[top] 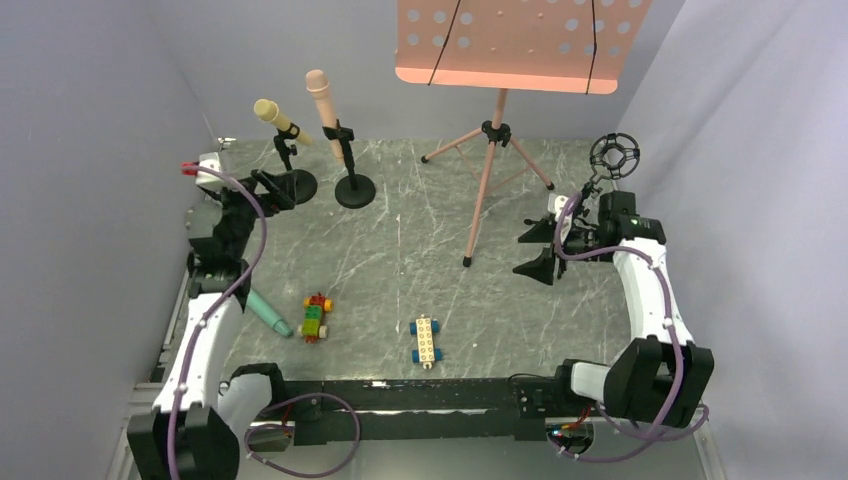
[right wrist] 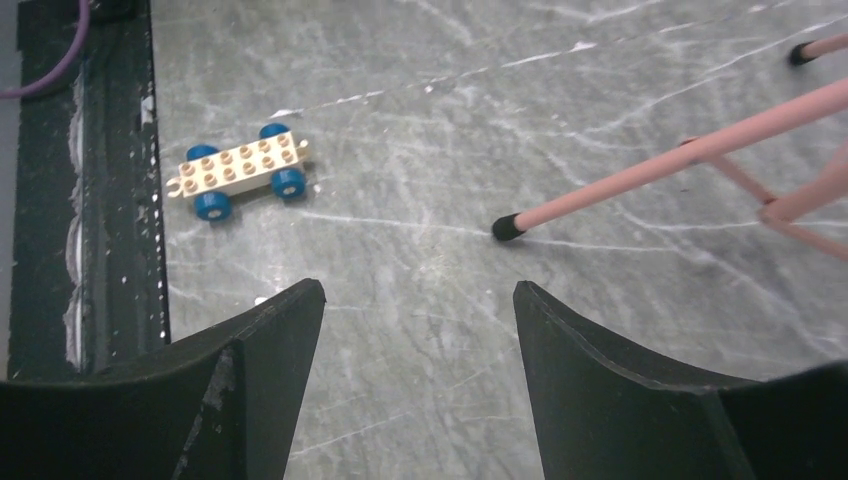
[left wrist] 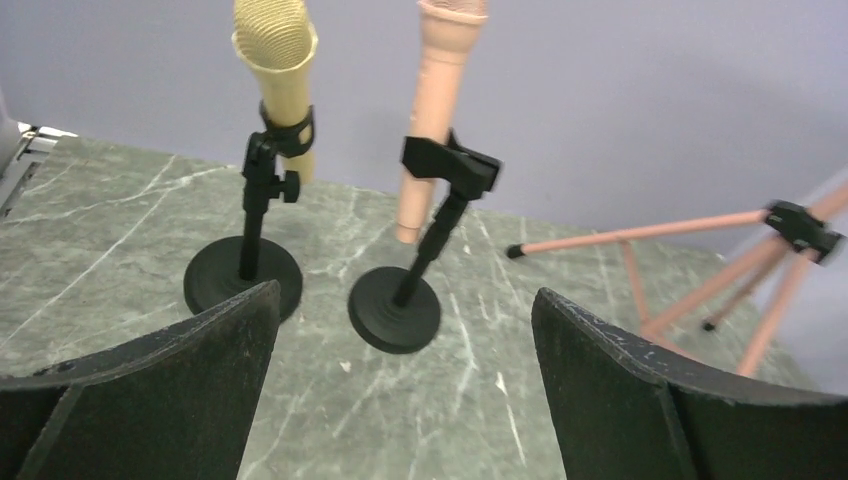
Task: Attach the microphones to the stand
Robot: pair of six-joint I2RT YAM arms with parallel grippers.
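Just ahead of gaping left pincer (left wrist: 405,295): yellow microphone (left wrist: 275,45), clipped

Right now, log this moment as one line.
yellow microphone: on left stand | pink microphone: on second stand | teal microphone: lying on table | left gripper: open, empty | right gripper: open, empty

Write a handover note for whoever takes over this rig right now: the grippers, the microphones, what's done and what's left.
Left gripper: open, empty, facing the two desk stands at the back left.
Right gripper: open, empty, above bare table near a foot of the music stand.
Done: yellow microphone and pink microphone each sit clipped in a desk stand.
Left: teal microphone lies on the table beside the left arm, partly hidden by it, not yet mounted. A shock-mount ring at the back right looks empty, possibly its holder.
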